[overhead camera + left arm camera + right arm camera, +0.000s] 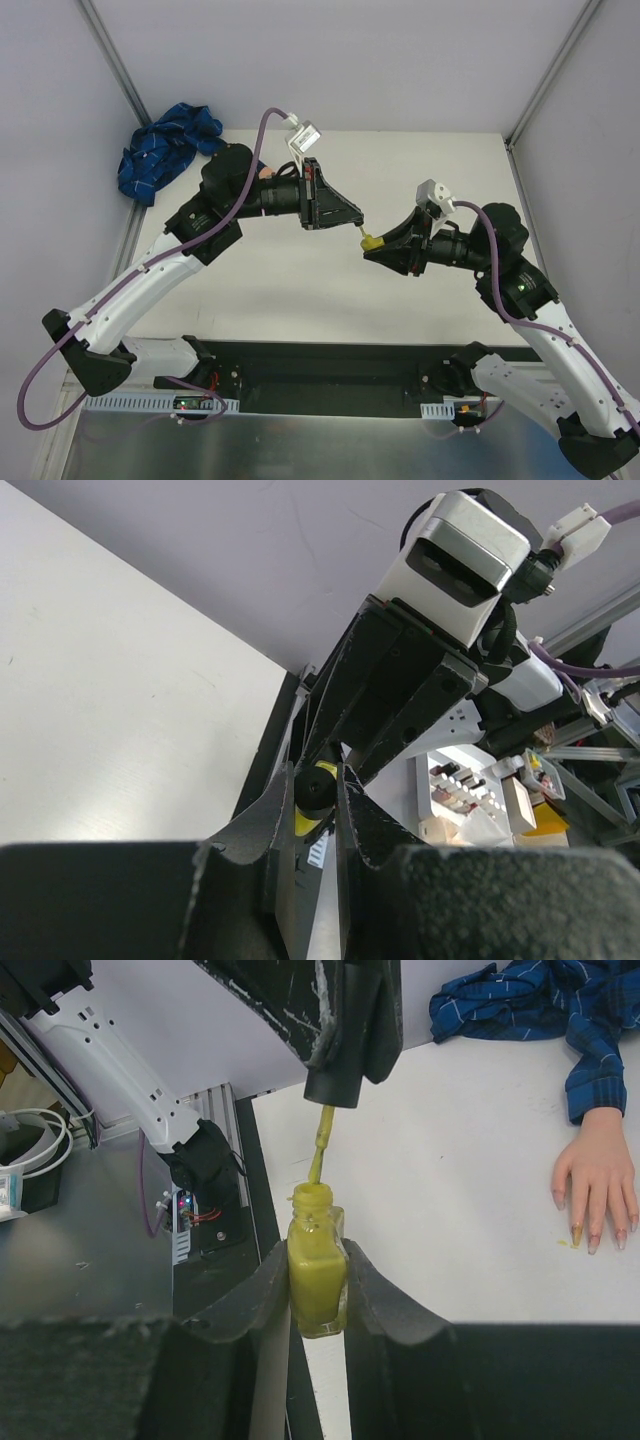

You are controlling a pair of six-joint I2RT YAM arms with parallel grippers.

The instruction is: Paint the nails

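**A:** Where do we stand?

**B:** We have the small square glass bottle (pixel 317 1295) of yellow-green polish clamped upright in the right tool (pixel 317 1260). The left tool (pixel 318 780) is clenched on its black cap (pixel 335 1085), directly above at twelve o'clock. The thin yellow brush stem (pixel 320 1145) hangs from the cap with its tip inside the neck.

**A:** And the nails (pixel 594 1245)?

**B:** They tip the flesh-coloured mannequin hand (pixel 598 1172), which lies flat on the white tabletop (pixel 450 1160). In the right wrist view we find it at three o'clock, fingers pointing toward six, well apart from the bottle. Its blue plaid sleeve (pixel 530 1000) trails off toward one o'clock. From overhead the left arm (pixel 215 205) hides most of the hand, at about eleven o'clock.

**A:** Any painted?

**B:** One nail looks yellowish, with a small yellow smear just beside it on the tabletop. The others look pink, but they are too small for us to be sure.

**A:** So how do we do this step well?

**B:** We judge that we are loading the brush. We should centre the stem in the neck and move it straight along the bottle's axis. We wipe one side on the rim so no drop hangs, and hold the bottle upright throughout. After that we travel low to a pink nail, touch down lightly and stroke from base to tip. The smear suggests to us that too much polish, or an overshoot, is the risk to guard against.
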